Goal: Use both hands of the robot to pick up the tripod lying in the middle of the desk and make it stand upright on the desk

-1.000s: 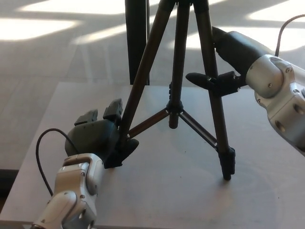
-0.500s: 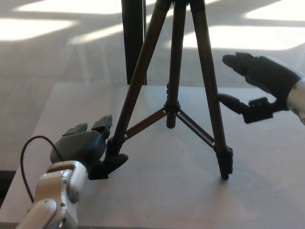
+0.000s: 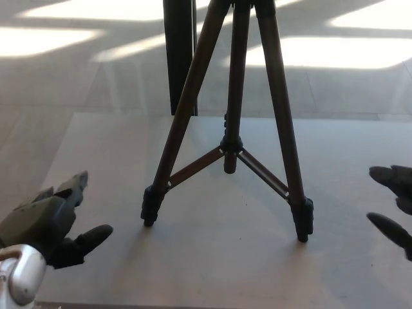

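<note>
Tripod: standing upright at the centre of the surface, dark brown legs splayed, top cropped by the upper edge of the view. Front-left foot planted toward 8 o'clock from the centre column; front-right foot toward 4 o'clock; third leg runs back toward 12 o'clock, its foot hidden. Two thin braces join the front legs to a collar on the centre column, whose lower end hangs above the surface. No hand touches it.

Left robot hand: at 8 o'clock, low at the picture edge, released, thumb and fingers spread, holding nothing, well apart from the front-left foot.

Right robot hand: at 4 o'clock, mostly cut off by the frame edge; only dark fingertips show, apart from one another and clear of the front-right foot, holding nothing.

Dark upright post: at 12 o'clock, beyond the far edge of the surface, on sunlit floor.
</note>
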Robot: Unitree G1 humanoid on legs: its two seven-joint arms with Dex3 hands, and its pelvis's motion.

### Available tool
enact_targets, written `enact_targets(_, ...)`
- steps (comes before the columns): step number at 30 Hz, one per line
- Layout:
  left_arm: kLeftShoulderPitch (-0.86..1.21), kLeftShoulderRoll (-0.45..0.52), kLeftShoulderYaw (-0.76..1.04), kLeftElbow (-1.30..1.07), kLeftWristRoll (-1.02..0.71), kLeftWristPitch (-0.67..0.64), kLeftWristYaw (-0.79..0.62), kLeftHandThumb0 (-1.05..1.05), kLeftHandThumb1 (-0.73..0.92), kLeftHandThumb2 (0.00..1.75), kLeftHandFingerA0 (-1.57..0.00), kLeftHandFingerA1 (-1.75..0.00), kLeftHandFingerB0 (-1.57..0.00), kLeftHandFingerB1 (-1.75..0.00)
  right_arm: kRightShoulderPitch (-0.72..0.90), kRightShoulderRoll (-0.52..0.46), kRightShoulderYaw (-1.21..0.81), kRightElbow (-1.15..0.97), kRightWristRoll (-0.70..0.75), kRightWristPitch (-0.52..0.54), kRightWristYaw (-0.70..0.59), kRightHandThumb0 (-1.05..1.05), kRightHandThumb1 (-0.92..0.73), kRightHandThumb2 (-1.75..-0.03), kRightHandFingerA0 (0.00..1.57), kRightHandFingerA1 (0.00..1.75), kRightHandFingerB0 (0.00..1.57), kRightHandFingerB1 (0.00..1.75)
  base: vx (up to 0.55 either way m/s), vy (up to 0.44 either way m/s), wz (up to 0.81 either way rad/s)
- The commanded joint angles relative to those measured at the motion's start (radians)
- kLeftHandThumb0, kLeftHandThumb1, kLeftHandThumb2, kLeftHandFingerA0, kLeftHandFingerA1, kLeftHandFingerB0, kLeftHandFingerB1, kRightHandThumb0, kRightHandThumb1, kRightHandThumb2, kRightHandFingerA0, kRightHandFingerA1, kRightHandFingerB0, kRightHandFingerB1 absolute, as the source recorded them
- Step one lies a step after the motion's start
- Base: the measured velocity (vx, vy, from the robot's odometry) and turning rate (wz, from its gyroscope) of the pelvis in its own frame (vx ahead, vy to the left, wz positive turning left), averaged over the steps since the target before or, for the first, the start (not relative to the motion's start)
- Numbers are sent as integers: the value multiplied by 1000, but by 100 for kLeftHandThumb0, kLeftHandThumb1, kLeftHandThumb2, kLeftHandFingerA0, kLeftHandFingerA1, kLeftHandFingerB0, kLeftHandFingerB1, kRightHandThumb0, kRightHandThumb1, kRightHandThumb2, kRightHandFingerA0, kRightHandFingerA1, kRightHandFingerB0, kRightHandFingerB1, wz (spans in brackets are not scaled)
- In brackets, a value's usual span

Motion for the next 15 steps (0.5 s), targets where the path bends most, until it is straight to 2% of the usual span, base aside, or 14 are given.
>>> enact_targets(1,392,77,596,-66,-453,-253,-118,-101,58,69,0,0,0,-9,503,117,-928,42,124,-12,200,-97,-62,-91,0,0,0,0,0,0,0)
enact_targets(2,398,57,643,-71,-486,-213,-139,-103,60,99,0,-44,0,-37,516,103,-956,103,124,-56,200,-97,-60,-90,0,0,0,0,0,0,0)
enact_targets(3,405,34,711,-74,-534,-161,-168,-101,67,55,0,-12,0,-30,495,106,-1026,185,153,-52,188,-91,-71,-62,0,0,0,0,0,0,0)
enact_targets(4,407,18,761,-46,-574,-163,-166,-101,59,96,0,-53,0,-45,475,109,-1091,244,173,-42,173,-100,-60,-99,0,8,0,0,0,0,0)
enact_targets(5,408,3,815,16,-626,-208,-153,-98,57,96,0,-57,0,-52,477,112,-1151,320,186,-78,142,-98,-59,-98,0,7,0,0,0,0,0)
enact_targets(7,414,-12,874,96,-680,-254,-143,-101,61,97,0,-55,0,-47,523,113,-1191,385,161,-158,88,-95,-62,-97,0,9,0,0,0,0,0)
enact_targets(8,426,-23,945,192,-726,-309,-115,-101,63,99,0,-58,0,-46,595,107,-1209,451,97,-272,2,-86,-60,-95,0,20,3,7,0,0,0)
enact_targets(9,440,-24,985,235,-733,-311,-95,-101,65,101,0,-61,0,-51,628,112,-1218,495,66,-320,-67,-89,-57,-92,0,15,5,5,0,0,0)
enact_targets(10,445,-30,1020,252,-747,-298,-83,-101,65,102,0,-61,0,-51,633,123,-1234,539,67,-367,-118,-76,-63,-61,0,0,0,27,0,0,0)
enact_targets(11,454,-39,1067,277,-763,-270,-67,-102,66,103,0,-62,0,-52,653,132,-1252,597,64,-419,-178,-90,-56,-86,0,7,16,6,0,0,0)
enact_targets(12,455,-39,1072,280,-765,-269,-67,-102,66,103,0,-62,0,-52,656,132,-1254,603,65,-424,-183,-90,-56,-86,0,7,16,6,0,0,0)
enact_targets(13,452,-36,1087,303,-773,-264,-69,-101,67,103,0,-62,0,-51,655,139,-1271,621,79,-440,-198,-70,-63,-59,0,0,6,26,0,0,0)
enact_targets(14,442,-22,1124,383,-800,-269,-67,-99,66,100,0,-64,0,-50,654,162,-1297,687,99,-524,-266,-72,-51,-87,1,40,9,38,0,0,0)
enact_targets(15,426,4,1170,517,-828,-283,-55,-99,66,100,0,-63,0,-51,652,189,-1307,805,120,-672,-374,-72,-52,-87,2,45,8,43,0,0,0)
